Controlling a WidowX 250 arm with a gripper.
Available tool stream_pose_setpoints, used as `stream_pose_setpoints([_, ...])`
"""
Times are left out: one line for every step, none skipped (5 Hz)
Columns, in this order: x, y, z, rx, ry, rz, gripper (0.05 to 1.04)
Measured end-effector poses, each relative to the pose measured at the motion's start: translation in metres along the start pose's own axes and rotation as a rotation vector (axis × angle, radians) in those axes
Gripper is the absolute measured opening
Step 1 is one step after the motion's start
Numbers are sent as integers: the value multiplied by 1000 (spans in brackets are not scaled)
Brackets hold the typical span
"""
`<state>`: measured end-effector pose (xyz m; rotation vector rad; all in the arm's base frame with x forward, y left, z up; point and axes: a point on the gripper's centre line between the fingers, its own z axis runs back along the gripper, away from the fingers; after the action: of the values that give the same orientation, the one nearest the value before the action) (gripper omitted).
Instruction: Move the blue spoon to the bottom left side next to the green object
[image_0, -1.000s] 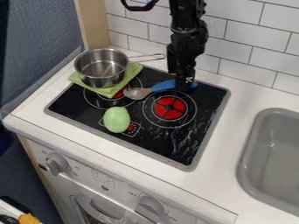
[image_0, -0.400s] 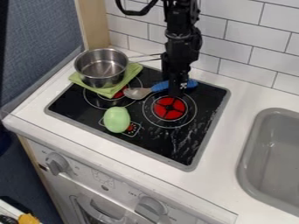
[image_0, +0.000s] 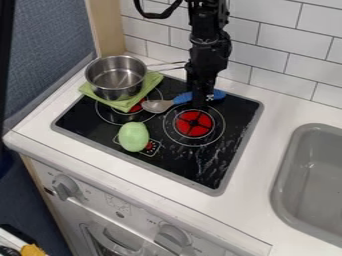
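The black gripper (image_0: 200, 99) hangs down over the back of the black stovetop, in front of the middle of the spoon's blue handle; whether it touches the handle I cannot tell. The blue spoon (image_0: 182, 98) lies across the back of the stove, its grey bowl pointing left and its handle running right behind the gripper. A pale green oval object (image_0: 133, 137) rests at the stove's front left, below and left of the spoon's bowl.
A steel pot (image_0: 115, 78) stands on a green cloth (image_0: 127, 104) at the stove's back left, its handle reaching right toward the arm. Right of the stove is a grey sink (image_0: 314, 175). A white tiled wall (image_0: 267, 45) rises behind the counter.
Since the earliest frame the gripper has shifted a little left and toward the camera, showing more of the blue handle to its right. The spoon and green object have not moved.
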<state>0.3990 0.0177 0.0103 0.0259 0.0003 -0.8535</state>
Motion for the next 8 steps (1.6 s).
stream_pose_setpoints([-1, -3, 1, -4, 28, -3, 408])
stream_pose_setpoints([-1, -5, 17, -26, 95, 16, 408])
stream_pose_setpoints([-4, -2, 39, -4, 120, 59, 408])
stream_pose_setpoints([-4, 0, 61, 30, 104, 72, 408])
stream_pose_setpoints([-16, -6, 69, 28, 107, 92, 408])
stream_pose_setpoints([-48, -10, 68, 22, 140, 156, 408])
stream_pose_setpoints([-66, -21, 75, 44, 130, 89, 408])
stream_pose_setpoints([-79, -35, 81, 60, 132, -33, 408])
